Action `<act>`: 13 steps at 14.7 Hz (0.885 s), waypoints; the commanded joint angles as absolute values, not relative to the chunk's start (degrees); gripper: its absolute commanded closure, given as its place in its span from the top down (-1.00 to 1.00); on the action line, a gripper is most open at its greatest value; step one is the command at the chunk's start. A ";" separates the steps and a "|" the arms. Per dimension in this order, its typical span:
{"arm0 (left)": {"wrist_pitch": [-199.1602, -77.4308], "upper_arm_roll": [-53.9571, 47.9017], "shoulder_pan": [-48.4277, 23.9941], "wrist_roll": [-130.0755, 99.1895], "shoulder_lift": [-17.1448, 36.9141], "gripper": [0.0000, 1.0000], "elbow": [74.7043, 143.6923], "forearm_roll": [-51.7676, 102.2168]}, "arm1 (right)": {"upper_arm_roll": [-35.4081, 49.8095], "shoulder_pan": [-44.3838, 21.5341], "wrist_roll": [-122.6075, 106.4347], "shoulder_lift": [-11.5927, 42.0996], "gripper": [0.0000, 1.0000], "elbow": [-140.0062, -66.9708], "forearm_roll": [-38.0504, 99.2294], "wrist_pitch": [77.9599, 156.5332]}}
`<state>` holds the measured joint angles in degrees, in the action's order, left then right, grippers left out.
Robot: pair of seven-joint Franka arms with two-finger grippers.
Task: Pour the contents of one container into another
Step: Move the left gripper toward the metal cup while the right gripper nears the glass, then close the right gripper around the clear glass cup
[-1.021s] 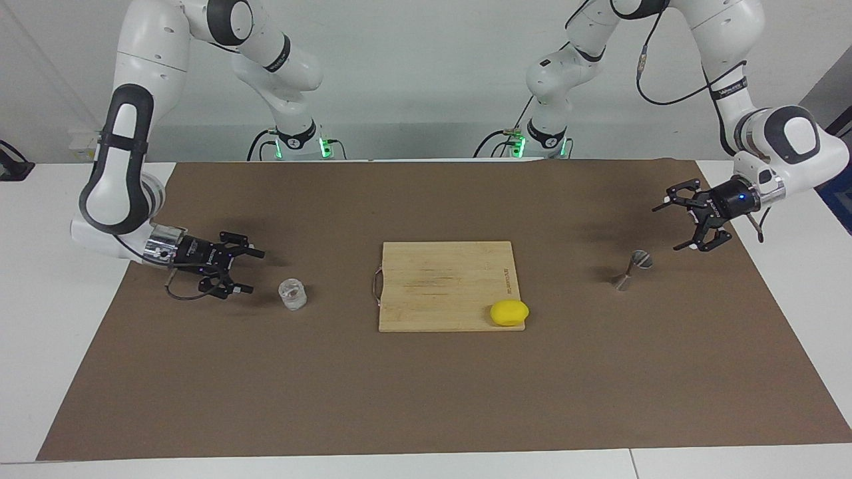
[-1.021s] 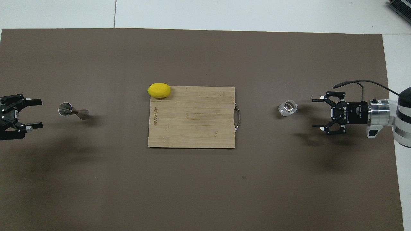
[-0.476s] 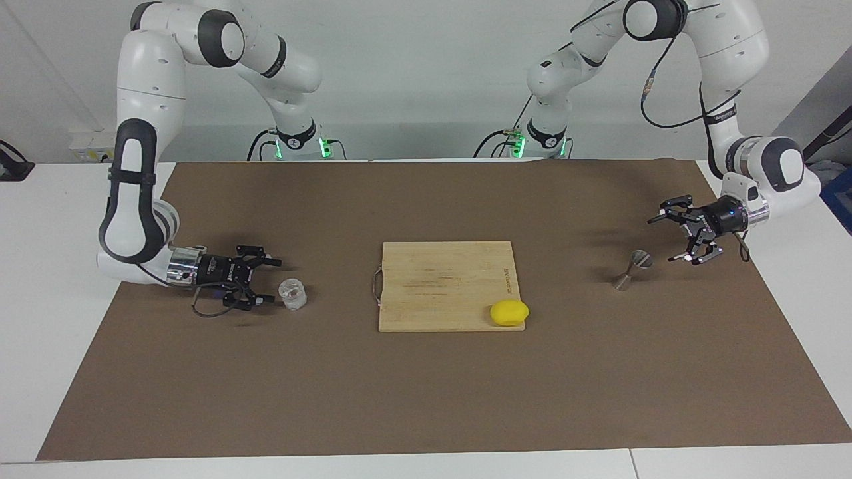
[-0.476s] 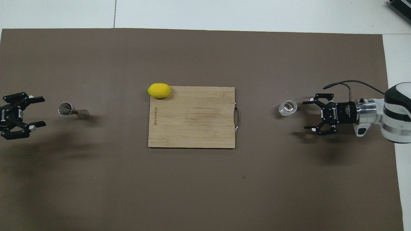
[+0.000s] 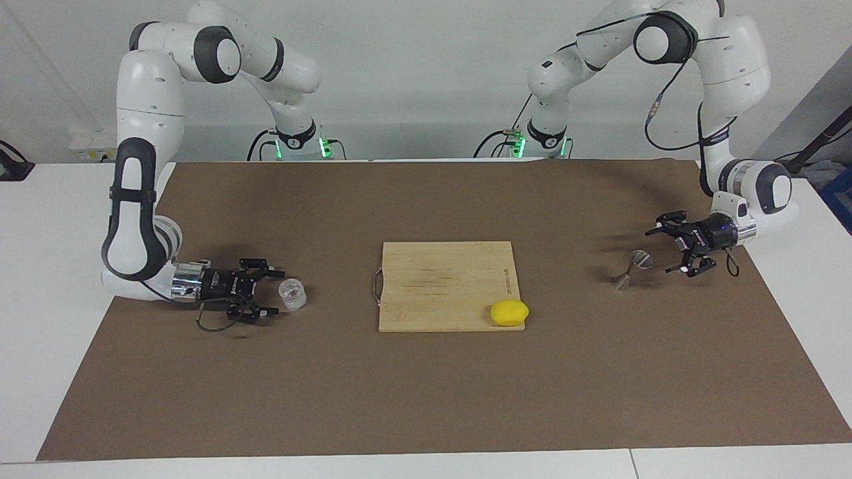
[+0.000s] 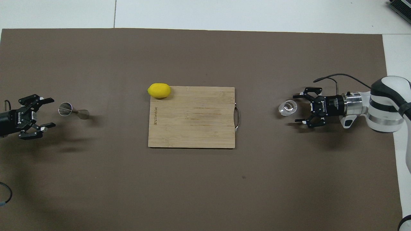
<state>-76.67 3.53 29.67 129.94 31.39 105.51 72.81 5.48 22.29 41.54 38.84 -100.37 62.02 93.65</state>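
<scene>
Now, glass tumbler point(image 5: 292, 293) upright on desk point(image 5: 426, 399), at 9 o'clock of cutting board point(image 5: 446, 286) in facing view. Right gripper point(image 5: 266, 291) low beside it, fingers wide open, empty. Jigger point(image 5: 632, 269) at 3 o'clock; left gripper point(image 5: 669, 250) open, empty, alongside. Likely heavy, rigid, slick, breakable; best squeezed across faceted mid-wall.

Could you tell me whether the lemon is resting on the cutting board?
Yes, the lemon sits on a corner of the cutting board, the corner farther from the robots toward the left arm's end.
</scene>
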 commanded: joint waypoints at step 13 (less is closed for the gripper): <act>-80.60 2.99 27.34 139.83 31.82 1.00 107.57 74.09 | 6.50 21.62 42.72 39.99 1.00 -98.61 62.05 93.86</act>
